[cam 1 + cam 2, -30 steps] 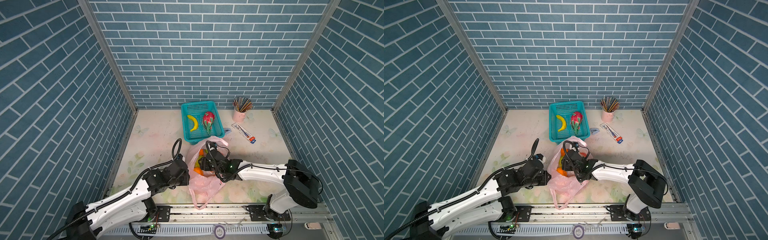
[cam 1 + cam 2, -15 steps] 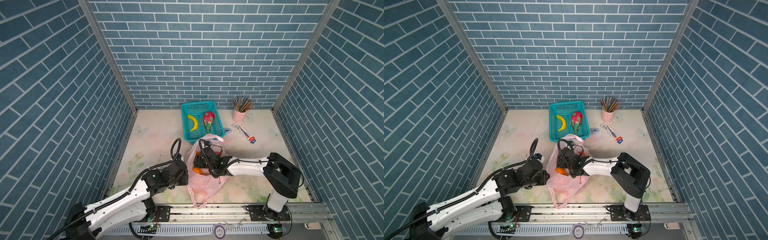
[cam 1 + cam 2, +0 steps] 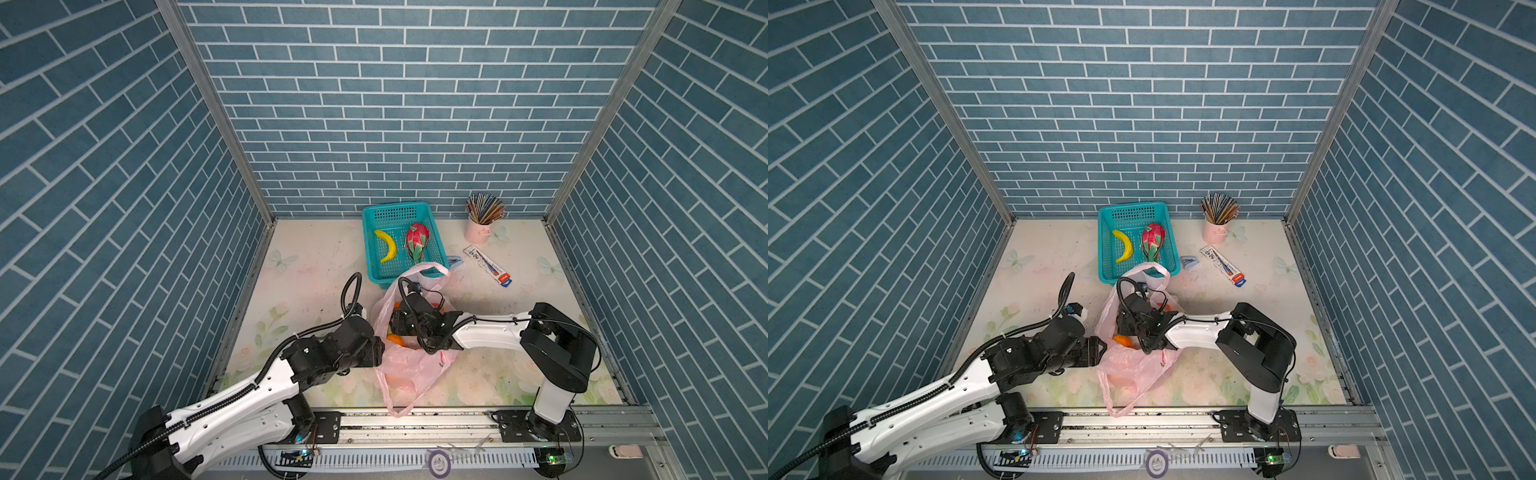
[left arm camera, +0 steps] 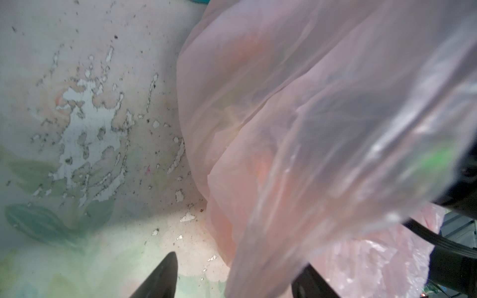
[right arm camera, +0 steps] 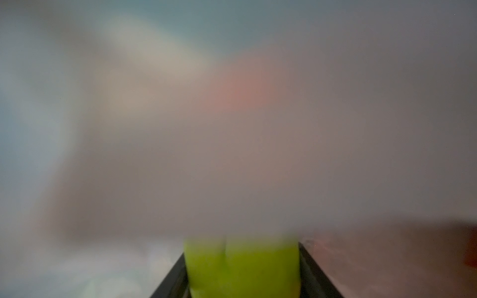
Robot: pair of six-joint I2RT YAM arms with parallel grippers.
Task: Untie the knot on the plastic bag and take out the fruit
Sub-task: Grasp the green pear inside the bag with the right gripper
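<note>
The pink plastic bag (image 3: 409, 365) (image 3: 1133, 365) lies at the front middle with its mouth gaping; no knot shows. An orange fruit (image 3: 397, 340) (image 3: 1124, 340) sits inside it. My right gripper (image 3: 392, 324) (image 3: 1121, 324) reaches into the mouth from the right. In the right wrist view it (image 5: 242, 250) is shut on a green fruit (image 5: 242, 273) that fills the gap between its fingers, with blurred film all around. My left gripper (image 3: 380, 347) (image 3: 1102, 351) (image 4: 237, 278) is open at the bag's left side, and loose bag film (image 4: 309, 129) hangs between its spread fingers.
A teal basket (image 3: 370, 232) behind the bag holds a dragon fruit (image 3: 417, 241) and a yellow banana (image 3: 386, 249). At the back right stand a pink cup of pencils (image 3: 480, 228) and a flat white box (image 3: 486, 266). A metal rail runs along the front edge.
My right gripper has pushed leftward deeper into the bag and closed on the green fruit. My left gripper has opened and let go of the bag's edge.
</note>
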